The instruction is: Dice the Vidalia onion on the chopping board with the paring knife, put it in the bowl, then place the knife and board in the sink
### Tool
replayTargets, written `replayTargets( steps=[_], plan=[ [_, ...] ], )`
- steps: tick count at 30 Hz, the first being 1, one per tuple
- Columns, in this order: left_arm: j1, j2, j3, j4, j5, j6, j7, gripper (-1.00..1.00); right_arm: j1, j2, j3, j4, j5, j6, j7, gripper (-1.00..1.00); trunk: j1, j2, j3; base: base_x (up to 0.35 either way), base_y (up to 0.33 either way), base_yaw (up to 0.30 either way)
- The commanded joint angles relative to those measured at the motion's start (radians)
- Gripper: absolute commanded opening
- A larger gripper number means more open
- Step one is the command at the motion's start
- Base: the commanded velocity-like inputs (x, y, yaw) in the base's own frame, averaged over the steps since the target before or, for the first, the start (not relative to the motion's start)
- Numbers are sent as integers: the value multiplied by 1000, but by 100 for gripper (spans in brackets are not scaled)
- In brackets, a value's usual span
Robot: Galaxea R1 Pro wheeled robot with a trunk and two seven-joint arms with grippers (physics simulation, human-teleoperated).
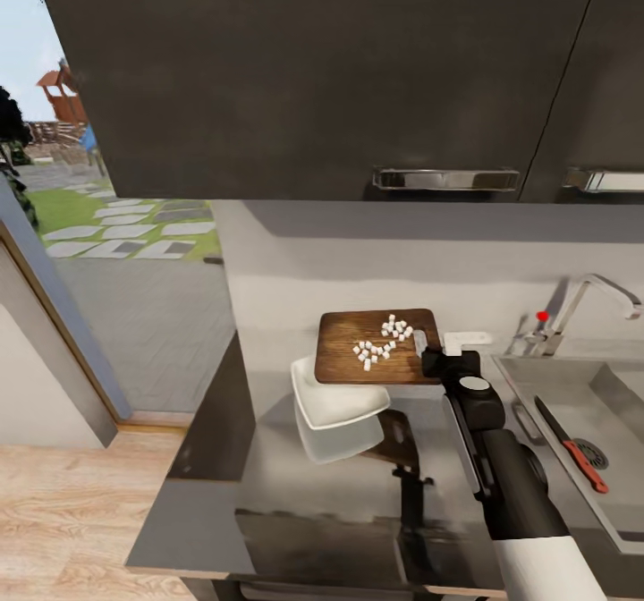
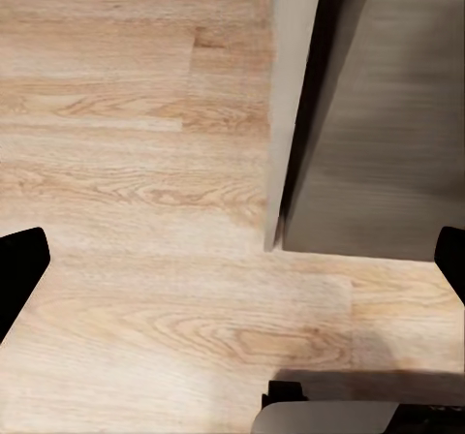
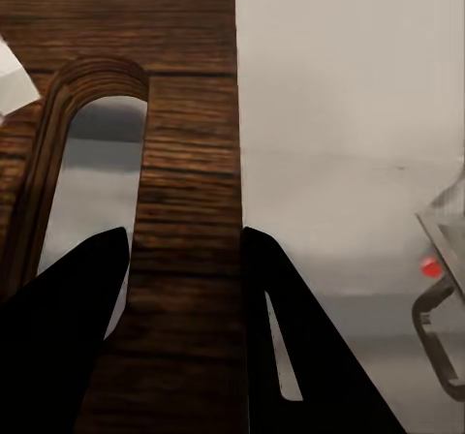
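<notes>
Firmly, right gripper [image 3: 184, 260] fingers clamping chopping board [image 3: 189, 163] edge

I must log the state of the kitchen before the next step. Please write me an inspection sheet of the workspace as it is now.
Surface: smooth grey countertop, glossy.
Job's things: brown wooden chopping board lifted at a tilt over the white squarish bowl; small white diced onion cubes on the board; red-handled paring knife lying in the stainless steel sink.
Clutter: nothing seen.
Grippers: right pincer shut on the board's handle strip beside its slot; left pincer open over the wood floor.
Cables: nothing seen.
Surroundings: dark wall cabinets, chrome tap, garden paving outside.
</notes>
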Motion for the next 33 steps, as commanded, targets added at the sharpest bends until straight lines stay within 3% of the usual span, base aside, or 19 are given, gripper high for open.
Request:
replayTargets(
  steps=[1, 33],
  plan=[
    [0, 1, -1, -1, 10, -2, 2, 100, -1, 0, 1, -1, 11, 8, 1, -100, 1, -2, -2, 30, 57, 0],
    [0, 1, -3, -5, 10, -2, 2, 100, -1, 0, 1, 1, 13, 4, -12, -100, 1, -2, -2, 17, 50, 0]
  ],
)
